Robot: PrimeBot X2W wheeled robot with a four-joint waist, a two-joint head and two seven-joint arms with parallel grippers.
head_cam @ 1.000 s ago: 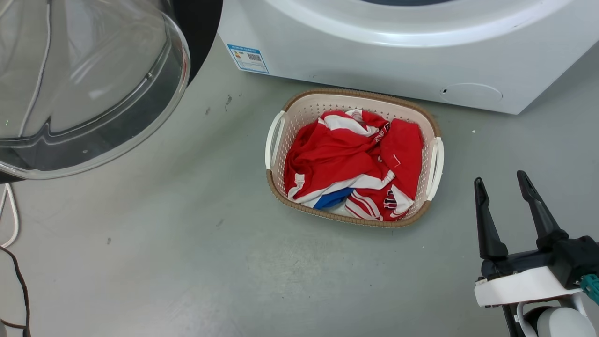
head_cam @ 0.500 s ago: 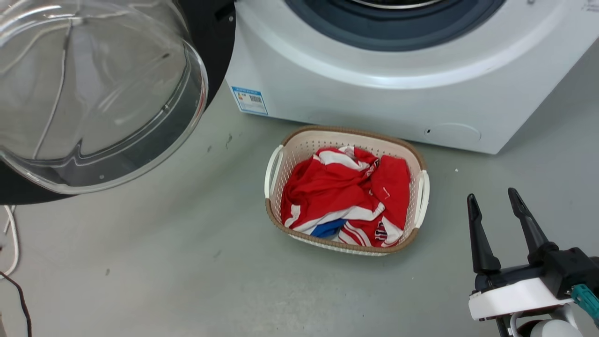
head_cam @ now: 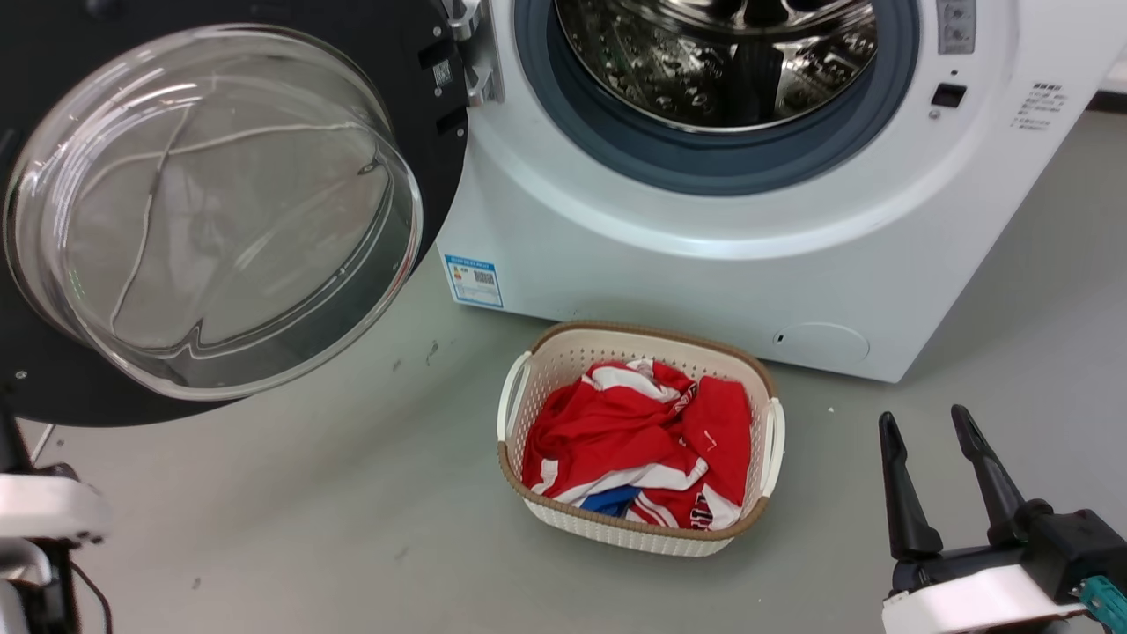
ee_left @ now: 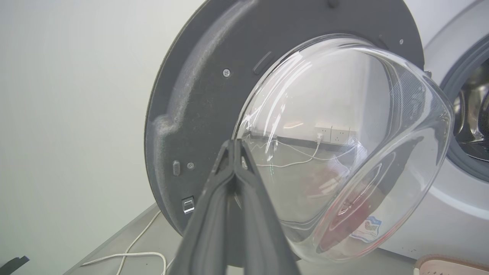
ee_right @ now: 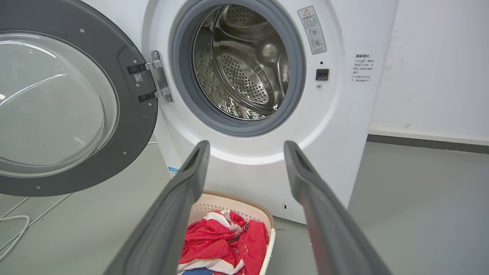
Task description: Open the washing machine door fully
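The washing machine door (head_cam: 220, 220) stands swung wide to the left of the white washing machine (head_cam: 669, 282), its glass bowl facing me and its hinge (head_cam: 471, 53) at the machine's front. The steel drum (head_cam: 722, 53) lies uncovered. In the left wrist view my left gripper (ee_left: 233, 144) is shut on nothing, its tips before the door's dark inner face (ee_left: 198, 95) at the bowl's edge; contact is unclear. My right gripper (head_cam: 920, 416) is open at the lower right, apart from everything. In the right wrist view the right gripper (ee_right: 246, 145) points toward the machine (ee_right: 332, 114) and the door (ee_right: 57, 103).
A cream laundry basket (head_cam: 563, 348) holding red and white clothes (head_cam: 634, 431) sits on the grey floor just before the machine. White cables (ee_right: 15, 221) lie on the floor under the door. A white wall (ee_right: 431, 68) stands right of the machine.
The head camera has tilted up, so the drum mouth and hinge have come into view and the basket sits lower. My left wrist now shows at the lower left. The right gripper stays open.
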